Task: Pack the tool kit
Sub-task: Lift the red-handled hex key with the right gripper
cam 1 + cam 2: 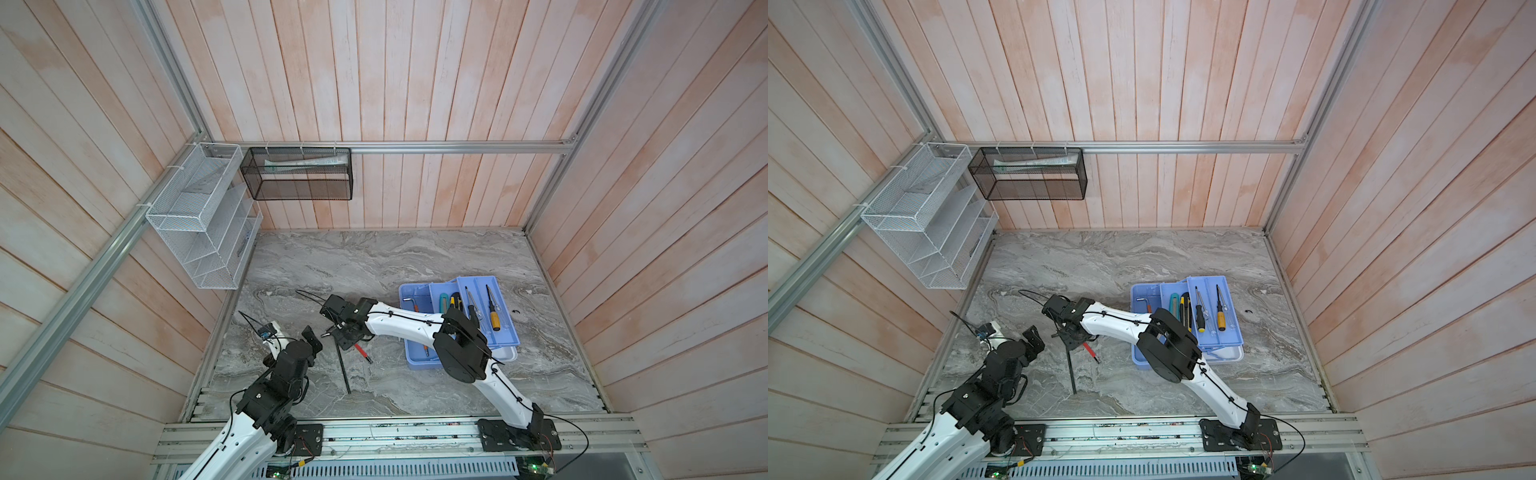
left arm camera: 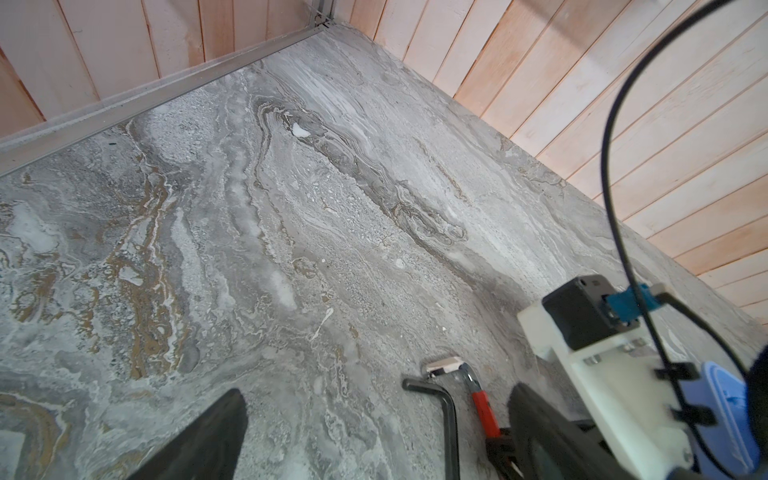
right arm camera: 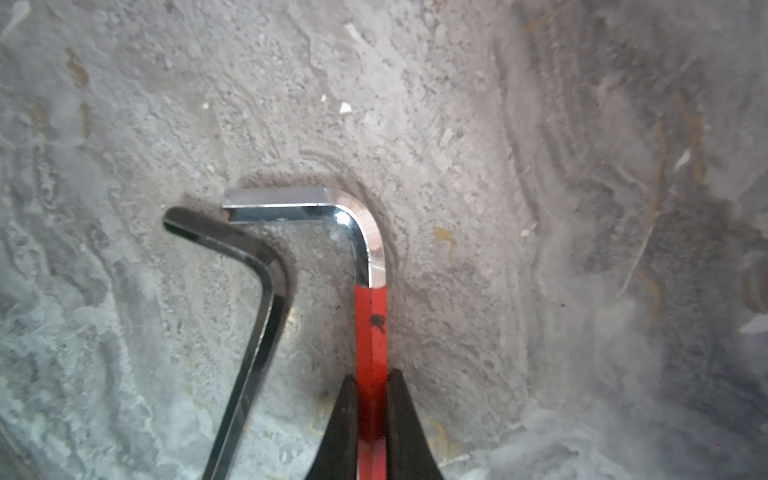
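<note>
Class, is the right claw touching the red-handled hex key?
Touching. The right wrist view shows the right claw pinching the red-handled hex key, no gap either side.

Bright, even, diffuse light; soft shadows on the marble table [image 1: 374, 257]. Both top views splay the wall planks [image 1: 415, 83] at the edges. Right wrist view: chrome glare on the red hex key [image 3: 371, 324], blurred corners.

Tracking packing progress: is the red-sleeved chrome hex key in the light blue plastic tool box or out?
Out: the red-sleeved hex key lies on the grey marble table beside a black hex key, right gripper shut on it.
</note>
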`<action>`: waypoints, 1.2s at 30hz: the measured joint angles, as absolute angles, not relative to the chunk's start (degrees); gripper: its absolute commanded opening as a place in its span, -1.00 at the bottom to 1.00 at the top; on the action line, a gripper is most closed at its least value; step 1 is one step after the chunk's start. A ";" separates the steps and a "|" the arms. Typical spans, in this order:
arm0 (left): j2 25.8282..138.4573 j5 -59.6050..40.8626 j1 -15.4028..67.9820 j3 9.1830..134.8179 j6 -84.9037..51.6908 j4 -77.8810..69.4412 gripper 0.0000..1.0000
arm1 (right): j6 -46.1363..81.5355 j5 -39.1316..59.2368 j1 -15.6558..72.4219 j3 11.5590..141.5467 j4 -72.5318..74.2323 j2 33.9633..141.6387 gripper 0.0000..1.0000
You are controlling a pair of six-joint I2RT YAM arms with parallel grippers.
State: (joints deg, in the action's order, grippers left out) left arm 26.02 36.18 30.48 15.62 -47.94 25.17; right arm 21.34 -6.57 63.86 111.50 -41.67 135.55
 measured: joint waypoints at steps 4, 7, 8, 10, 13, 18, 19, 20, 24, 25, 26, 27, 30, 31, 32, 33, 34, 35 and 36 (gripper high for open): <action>26.02 36.14 30.48 15.62 -47.59 24.82 0.99 | 22.72 -7.16 63.37 111.18 -41.10 135.31 -0.98; 26.02 35.88 30.48 15.62 -47.37 24.60 0.99 | 23.64 -8.03 62.81 110.32 -40.73 134.76 -1.00; 26.02 35.77 30.48 15.62 -47.22 24.53 0.99 | 23.94 -8.40 62.61 110.13 -40.75 134.65 -1.00; 26.06 35.51 30.48 15.62 -46.72 24.27 0.99 | 24.67 -9.37 62.08 109.84 -40.75 134.34 -1.00; 26.35 34.83 30.48 15.62 -46.09 23.55 0.99 | 25.78 -10.81 61.43 109.78 -40.75 133.82 -1.00; 27.20 34.15 30.44 15.62 -44.99 22.48 0.99 | 26.72 -13.28 60.97 109.75 -40.97 131.63 -1.00; 27.40 34.02 30.44 15.62 -44.80 22.26 0.99 | 26.79 -13.65 60.93 109.75 -41.01 131.04 -1.00; 27.53 33.78 30.44 15.62 -44.66 22.09 0.99 | 26.76 -13.87 60.88 109.75 -41.06 130.56 -1.00; 28.03 33.34 30.44 15.62 -44.34 21.61 0.99 | 26.76 -13.93 60.25 109.23 -40.91 128.18 -1.00; 28.14 33.34 30.44 15.62 -44.29 21.58 0.99 | 26.74 -13.87 59.99 108.75 -40.77 127.42 -1.00; 28.18 33.34 30.44 15.62 -44.27 21.58 0.99 | 26.74 -13.87 59.77 108.33 -40.77 126.80 -1.00; 28.23 33.34 30.44 15.62 -44.21 21.58 0.99 | 26.74 -13.91 59.46 107.72 -40.77 125.91 -1.00; 28.32 33.34 30.44 15.62 -44.16 21.47 0.99 | 26.81 -14.39 58.89 106.24 -41.08 123.48 -1.00; 28.47 33.34 30.44 15.62 -44.16 21.43 0.99 | 26.89 -14.76 58.78 105.62 -41.12 122.48 -1.00; 28.62 33.34 30.44 15.62 -44.16 21.41 0.99 | 27.00 -15.11 58.72 104.92 -41.21 121.45 -1.00; 28.84 33.34 30.44 15.62 -44.14 21.39 0.99 | 27.20 -15.53 58.63 104.07 -41.39 120.20 -1.00; 29.10 33.32 30.44 15.62 -44.14 21.39 0.99 | 27.46 -15.94 58.52 103.11 -41.45 118.80 -1.00; 29.32 33.28 30.44 15.62 -44.12 21.34 0.99 | 27.75 -16.36 58.41 102.13 -41.47 117.38 -1.00; 29.61 33.21 30.44 15.62 -44.07 21.30 0.99 | 28.23 -16.84 58.22 100.99 -41.50 115.79 -1.00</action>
State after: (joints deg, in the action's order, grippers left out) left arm 29.61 33.21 30.44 15.62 -44.07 21.30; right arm 28.23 -16.84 58.22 100.99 -41.50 115.79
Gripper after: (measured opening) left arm 0.997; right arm 0.077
